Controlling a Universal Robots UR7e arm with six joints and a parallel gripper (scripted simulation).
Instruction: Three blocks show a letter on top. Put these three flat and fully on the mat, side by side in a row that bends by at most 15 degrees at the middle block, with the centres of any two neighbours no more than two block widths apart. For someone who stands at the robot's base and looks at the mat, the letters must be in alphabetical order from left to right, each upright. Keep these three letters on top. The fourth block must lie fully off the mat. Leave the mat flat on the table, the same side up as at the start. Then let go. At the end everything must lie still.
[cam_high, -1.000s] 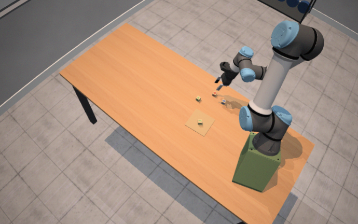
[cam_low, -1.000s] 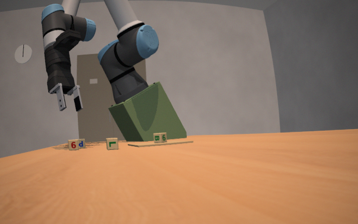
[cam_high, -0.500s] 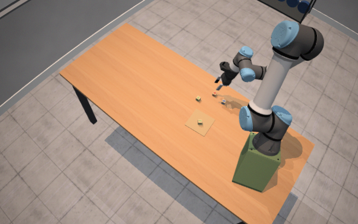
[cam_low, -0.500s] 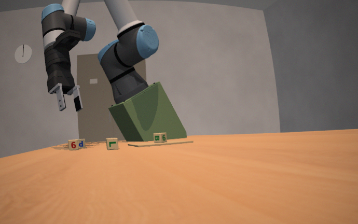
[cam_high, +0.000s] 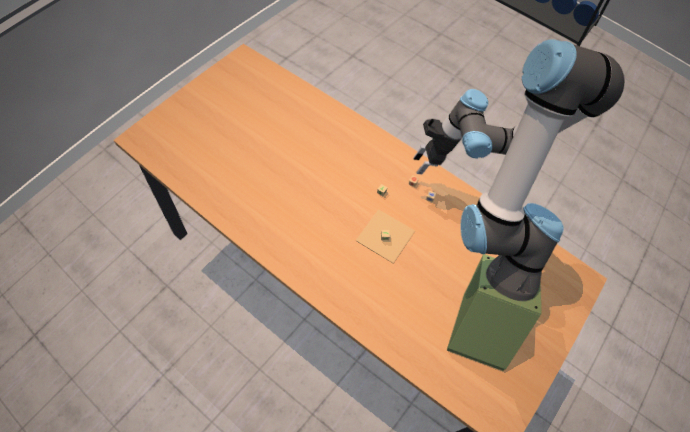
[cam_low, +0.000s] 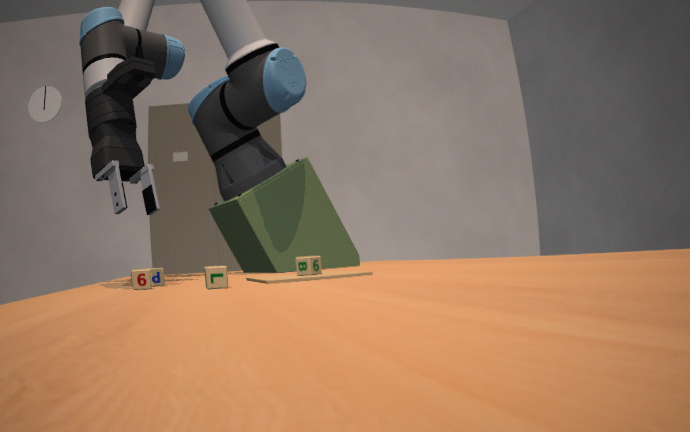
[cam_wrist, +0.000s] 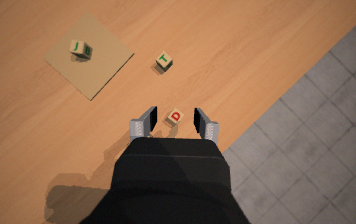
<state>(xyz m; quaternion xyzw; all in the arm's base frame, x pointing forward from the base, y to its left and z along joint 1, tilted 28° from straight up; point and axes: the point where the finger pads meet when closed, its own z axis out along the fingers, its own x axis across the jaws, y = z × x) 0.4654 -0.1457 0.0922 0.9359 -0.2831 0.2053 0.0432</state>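
Your claw (cam_wrist: 175, 123) is wide and holds nothing; lower it straight over the D block (cam_wrist: 175, 116), then close gently.

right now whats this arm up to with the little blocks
The arm's end effector hangs open and empty above the table, lined up over the red D block. The J block already sits on the mat. The T block and a blue-marked block lie off the mat.
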